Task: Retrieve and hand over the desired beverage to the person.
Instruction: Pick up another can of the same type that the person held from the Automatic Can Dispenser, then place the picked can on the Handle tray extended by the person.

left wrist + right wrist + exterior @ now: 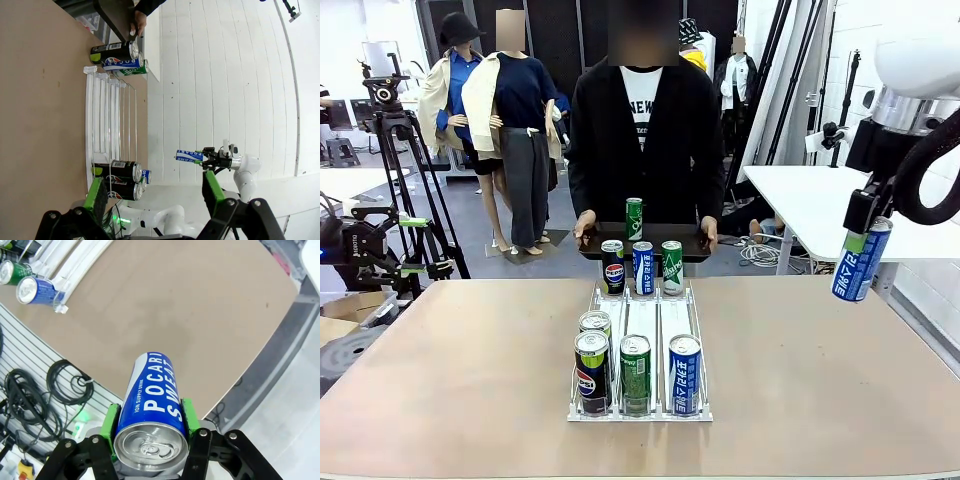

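A blue Pocari Sweat can (859, 264) hangs above the table's right edge with my right gripper (866, 232) shut on its upper part. The right wrist view looks down the same can (152, 399), its body clamped between the green pads (110, 424) of my right gripper (149, 421). The person (640, 130) stands at the far side holding a dark tray (692, 243) with one green can (634, 218) on it. My left gripper (154, 192) is open with nothing in it, off at the far left, well away from the rack.
A white rack (642, 318) sits mid-table with a black Pepsi (591, 370), a green (635, 372) and a blue can (685, 373) at its front and three more at the back (643, 267). A tripod (395, 170) stands far left and a white table (820, 205) far right.
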{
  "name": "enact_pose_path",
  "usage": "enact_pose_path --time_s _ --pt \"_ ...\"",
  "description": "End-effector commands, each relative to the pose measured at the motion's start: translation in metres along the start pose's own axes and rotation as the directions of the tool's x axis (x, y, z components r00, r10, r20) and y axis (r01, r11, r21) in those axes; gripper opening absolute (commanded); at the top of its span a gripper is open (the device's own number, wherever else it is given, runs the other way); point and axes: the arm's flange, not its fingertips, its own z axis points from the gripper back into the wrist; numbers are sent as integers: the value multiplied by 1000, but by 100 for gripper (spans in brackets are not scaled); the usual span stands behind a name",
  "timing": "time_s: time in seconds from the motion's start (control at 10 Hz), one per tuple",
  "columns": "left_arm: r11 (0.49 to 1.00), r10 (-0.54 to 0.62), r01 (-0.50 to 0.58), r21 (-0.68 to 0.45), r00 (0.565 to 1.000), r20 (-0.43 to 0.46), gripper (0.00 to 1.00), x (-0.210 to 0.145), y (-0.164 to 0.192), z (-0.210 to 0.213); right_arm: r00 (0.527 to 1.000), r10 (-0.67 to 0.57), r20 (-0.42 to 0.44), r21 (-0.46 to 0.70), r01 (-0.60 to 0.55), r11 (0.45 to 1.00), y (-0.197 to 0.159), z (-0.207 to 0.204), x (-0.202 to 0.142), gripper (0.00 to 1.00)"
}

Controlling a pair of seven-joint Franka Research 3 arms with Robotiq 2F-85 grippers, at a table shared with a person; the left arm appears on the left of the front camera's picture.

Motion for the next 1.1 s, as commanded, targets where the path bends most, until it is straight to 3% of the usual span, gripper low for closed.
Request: enact_pose_path --time_s 0.0,1.0 --pt "1000 -1 1 -9 1000 -6 100 -1 -2 0 1000 -4 -1 -3 4 1000 2 0 2 0" --pt "1000 -1 1 -9 1000 -6 100 -1 -2 0 1000 -4 -1 -3 4 1000 2 0 2 0"
